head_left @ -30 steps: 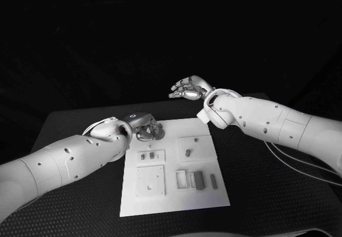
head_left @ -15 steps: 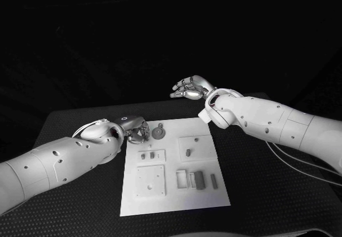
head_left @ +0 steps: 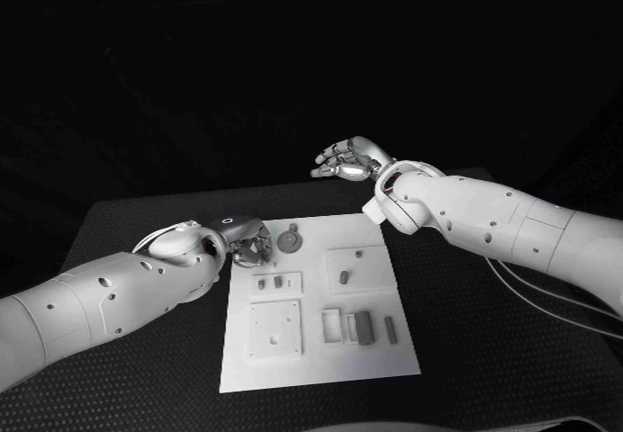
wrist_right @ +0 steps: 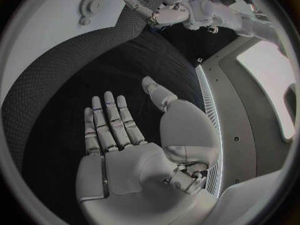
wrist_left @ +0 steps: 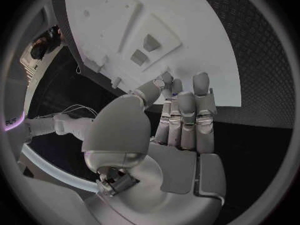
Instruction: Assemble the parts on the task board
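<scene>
A round grey part (head_left: 290, 239) lies flat on the white board (head_left: 318, 360) near its far edge, just beside the left hand (head_left: 247, 241), which is nearly closed. The right hand (head_left: 344, 160) hangs empty and open, well beyond the board

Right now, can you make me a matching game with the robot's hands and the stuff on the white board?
Things:
1. left hand
2. right hand
3. round part
4. task board

Places:
A. raised beyond the board's far edge, holding nothing
B. lying flat in the middle of the black table
C. at the board's far left corner, nearly closed
D. lying on the board's far end

Pairs: 1-C, 2-A, 3-D, 4-B
</scene>
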Controlling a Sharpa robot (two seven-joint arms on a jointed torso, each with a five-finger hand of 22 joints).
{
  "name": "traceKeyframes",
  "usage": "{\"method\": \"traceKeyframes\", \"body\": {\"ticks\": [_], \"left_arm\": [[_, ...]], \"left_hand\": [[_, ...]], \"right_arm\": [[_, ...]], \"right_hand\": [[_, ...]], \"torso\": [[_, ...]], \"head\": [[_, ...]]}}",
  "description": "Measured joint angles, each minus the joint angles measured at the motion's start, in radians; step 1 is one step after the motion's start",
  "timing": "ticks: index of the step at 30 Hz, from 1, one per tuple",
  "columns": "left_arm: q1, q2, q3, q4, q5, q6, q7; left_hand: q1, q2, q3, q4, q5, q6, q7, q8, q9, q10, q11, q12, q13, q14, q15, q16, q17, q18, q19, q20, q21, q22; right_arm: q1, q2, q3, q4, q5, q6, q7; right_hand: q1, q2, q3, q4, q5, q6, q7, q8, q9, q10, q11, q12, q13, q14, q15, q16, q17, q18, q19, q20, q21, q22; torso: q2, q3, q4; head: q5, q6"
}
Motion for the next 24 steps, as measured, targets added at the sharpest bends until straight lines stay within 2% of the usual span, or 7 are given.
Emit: {"method": "traceKeyframes", "body": {"ticks": [6, 19, 24], "left_arm": [[-0.002, 0.01, -0.013, -0.005, -0.002, 0.0, 0.0], [-0.005, 0.024, -0.014, -0.01, -0.002, 0.0, 0.002], [-0.011, 0.032, -0.016, -0.019, -0.003, 0.0, 0.002]], "left_hand": [[-0.001, -0.001, 0.0, 0.0, 0.0, 0.0, 0.0, 0.0, 0.0, 0.0, 0.0, -0.001, 0.001, 0.0, 0.0, 0.0, 0.001, 0.0, 0.004, -0.003, 0.0, 0.0], [-0.001, -0.002, 0.0, 0.0, 0.0, 0.0, 0.0, -0.003, 0.0, 0.0, 0.0, -0.001, 0.002, 0.0, 0.0, 0.0, 0.002, 0.0, 0.004, -0.003, 0.0, 0.0], [-0.001, -0.002, 0.0, 0.0, 0.0, 0.0, 0.0, 0.001, 0.0, 0.004, -0.004, -0.001, 0.002, 0.0, 0.0, 0.0, 0.002, 0.0, 0.005, -0.002, 0.0, 0.0]], "right_arm": [[0.0, 0.002, 0.0, -0.002, 0.0, 0.0, 0.0], [0.0, 0.006, 0.0, -0.002, 0.0, 0.001, 0.0], [0.0, 0.007, 0.0, -0.003, 0.0, 0.001, 0.0]], "right_hand": [[0.0, 0.0, 0.0, 0.0, 0.0, 0.0, 0.0, 0.0, 0.0, 0.0, 0.0, 0.0, 0.0, 0.0, 0.0, 0.0, 0.0, 0.0, 0.0, 0.0, 0.0, 0.0], [0.0, 0.0, 0.0, 0.0, 0.0, 0.0, 0.0, 0.0, -0.001, 0.0, 0.0, 0.0, -0.001, 0.0, 0.0, 0.0, 0.0, 0.0, 0.0, 0.0, -0.004, 0.001], [0.0, 0.0, 0.0, 0.0, 0.0, 0.0, 0.0, 0.0, -0.001, 0.0, 0.0, 0.0, -0.002, 0.0, 0.0, 0.0, 0.0, 0.0, 0.0, 0.0, -0.004, 0.001]], "torso": [[0.001, 0.0006, -0.0018], [0.001, 0.0007, -0.0014], [0.0, 0.0008, -0.0013]], "head": [[0.001, -0.001], [0.0, -0.003], [-0.001, -0.002]]}}
